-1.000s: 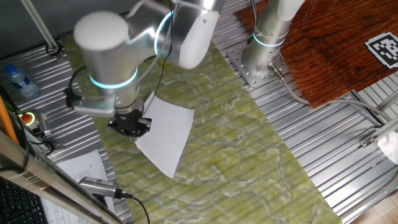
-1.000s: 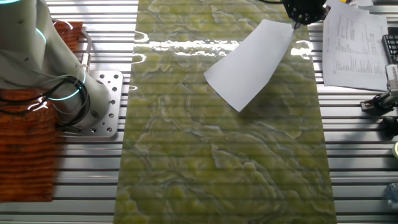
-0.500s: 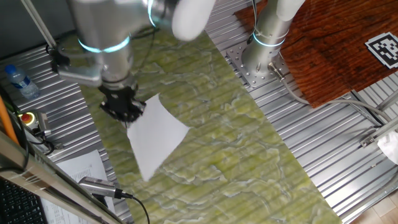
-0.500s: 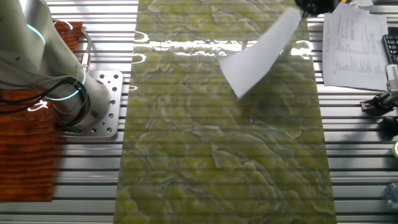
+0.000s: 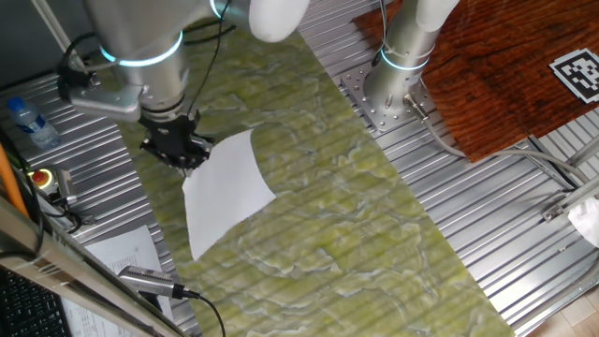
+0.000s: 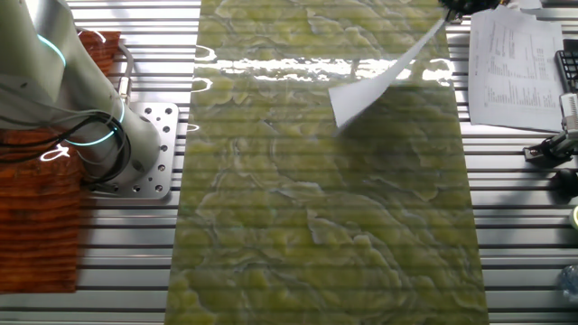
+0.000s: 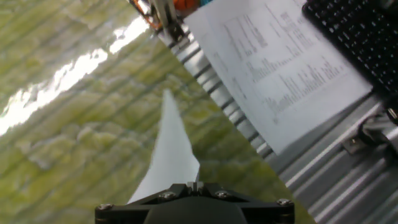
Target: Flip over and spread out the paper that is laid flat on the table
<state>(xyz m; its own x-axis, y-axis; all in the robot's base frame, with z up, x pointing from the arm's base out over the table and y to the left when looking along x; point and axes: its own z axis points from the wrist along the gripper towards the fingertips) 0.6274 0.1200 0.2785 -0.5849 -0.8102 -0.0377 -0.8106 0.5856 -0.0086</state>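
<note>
My black two-finger gripper (image 5: 183, 161) was clamped on one corner of the thin blank white sheet of paper (image 5: 223, 190). A second earlier the sheet already hung tilted above the table; now it still hung tilted, almost edge-on in the hand view, raised clear of the green-yellow marbled table (image 5: 346, 234). I judged the flip under way, the spreading not begun. Beyond the table edge lay a white printed sheet (image 7: 280, 68) and a black keyboard (image 7: 357, 34). A plastic water bottle was in view.
</note>
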